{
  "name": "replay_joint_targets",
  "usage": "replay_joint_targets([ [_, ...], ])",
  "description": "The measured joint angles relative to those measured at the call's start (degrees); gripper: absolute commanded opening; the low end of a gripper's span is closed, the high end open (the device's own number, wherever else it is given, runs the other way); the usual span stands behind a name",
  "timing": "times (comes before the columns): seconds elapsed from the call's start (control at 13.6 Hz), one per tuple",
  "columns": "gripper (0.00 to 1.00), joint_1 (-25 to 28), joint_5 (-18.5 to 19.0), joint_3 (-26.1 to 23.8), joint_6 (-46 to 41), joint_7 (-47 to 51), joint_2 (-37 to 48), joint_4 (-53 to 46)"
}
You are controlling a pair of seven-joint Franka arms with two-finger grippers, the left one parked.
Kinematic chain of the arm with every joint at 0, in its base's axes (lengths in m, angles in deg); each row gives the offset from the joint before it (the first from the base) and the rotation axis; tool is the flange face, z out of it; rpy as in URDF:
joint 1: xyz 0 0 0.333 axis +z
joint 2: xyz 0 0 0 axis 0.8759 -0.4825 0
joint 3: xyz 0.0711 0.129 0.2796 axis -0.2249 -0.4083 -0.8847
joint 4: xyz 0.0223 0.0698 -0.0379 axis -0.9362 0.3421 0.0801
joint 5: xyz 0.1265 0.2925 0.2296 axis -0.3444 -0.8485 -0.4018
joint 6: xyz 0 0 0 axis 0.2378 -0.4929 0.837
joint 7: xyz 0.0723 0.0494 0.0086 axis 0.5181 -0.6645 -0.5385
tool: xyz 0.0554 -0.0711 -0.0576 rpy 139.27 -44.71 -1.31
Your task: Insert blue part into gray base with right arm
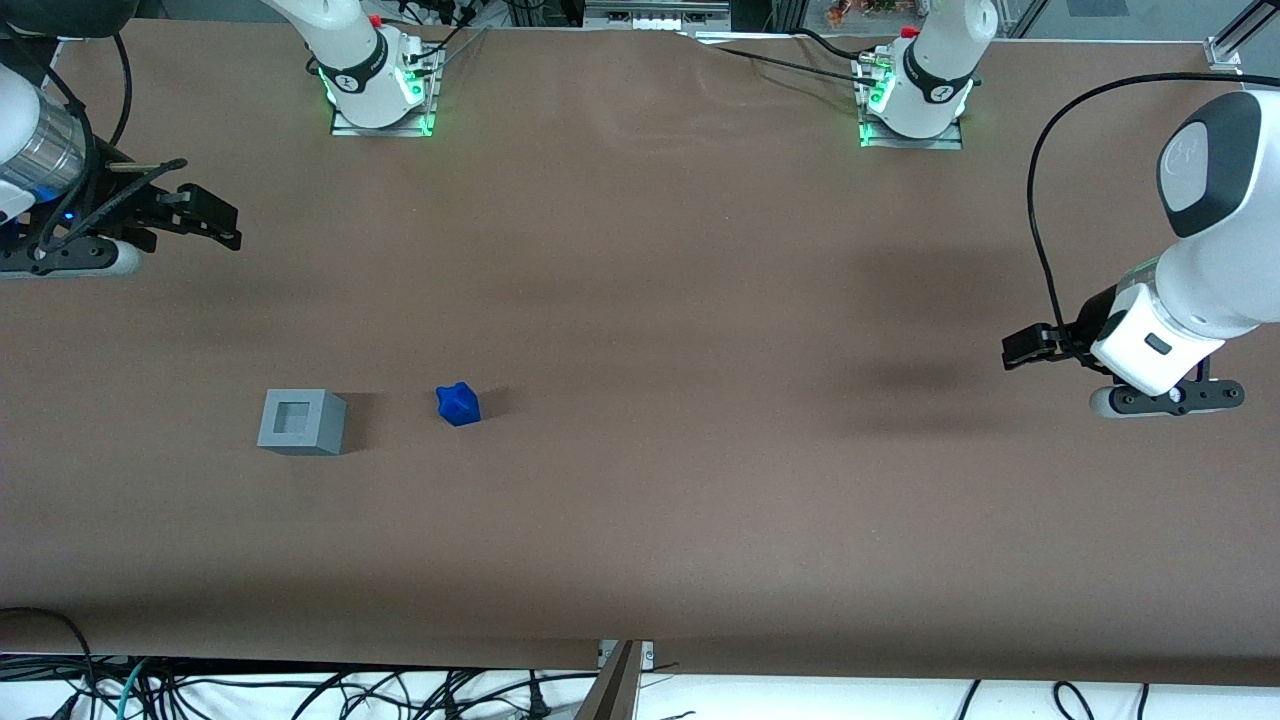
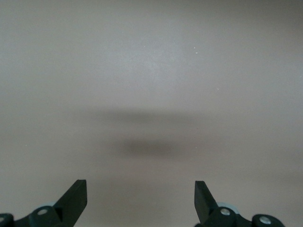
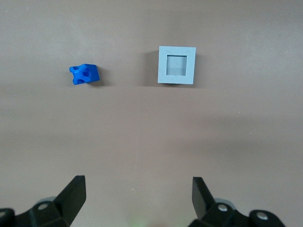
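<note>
- Gripper (image 1: 215, 222) idle above bench (image 1: 640, 520), jaws spread, holding nothing.
- Blue part (image 1: 458, 404) lies beside base (image 1: 301, 421), apart.
- Pickup and insertion both outstanding.

The right arm (image 1: 30, 150) hangs over the working arm's end of the table (image 1: 640, 520), its silvery wrist ring lit blue. Its black gripper (image 1: 205, 218) hovers above the surface, fingers (image 3: 73, 191) spread wide apart, holding nothing.
</note>
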Motion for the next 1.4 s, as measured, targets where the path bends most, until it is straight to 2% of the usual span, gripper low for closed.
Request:
replay_joint_targets([
  [1.4, 0.99, 0.0, 0.0, 0.9, -1.3, -0.6, -0.1, -0.3],
])
